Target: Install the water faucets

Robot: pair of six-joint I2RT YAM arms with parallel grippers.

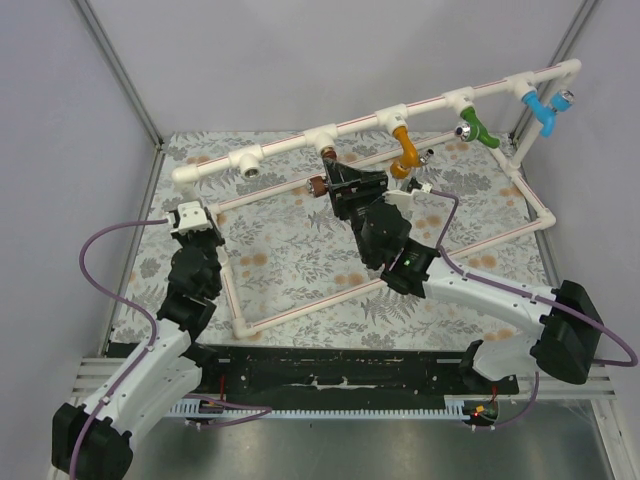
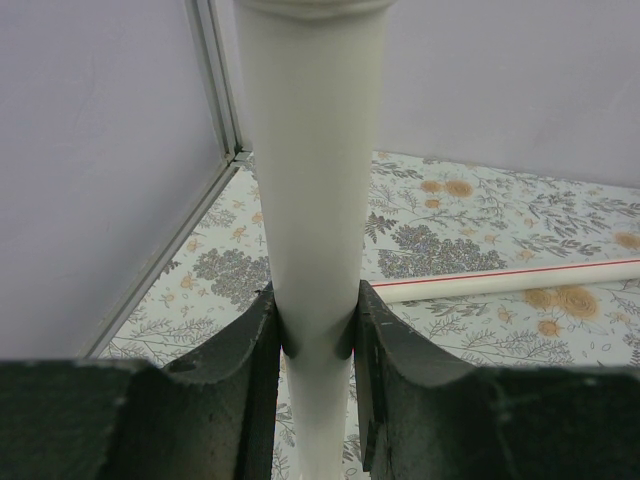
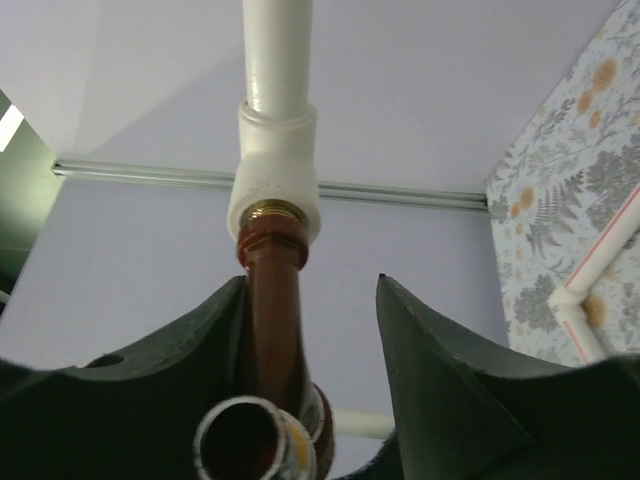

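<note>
**Brown tap in tee, right jaws parted**

Top: left gripper (image 1: 189,208) is at the left end of the rail (image 1: 290,146). Right gripper (image 1: 340,185) is at the brown tap (image 1: 317,185) under the rail. Orange tap (image 1: 403,152) hangs one tee to the right.

Left wrist: fingers are clamped on an upright pipe (image 2: 310,150).

Right wrist: brown tap sits in the tee (image 3: 278,150). It touches one finger with a gap to the other, so there is no grip.

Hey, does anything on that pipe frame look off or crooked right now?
The leftmost tee on the top rail has an empty socket, while the other four are fitted. The brown faucet lines up straight with its tee. Nothing spilled or broken.
</note>
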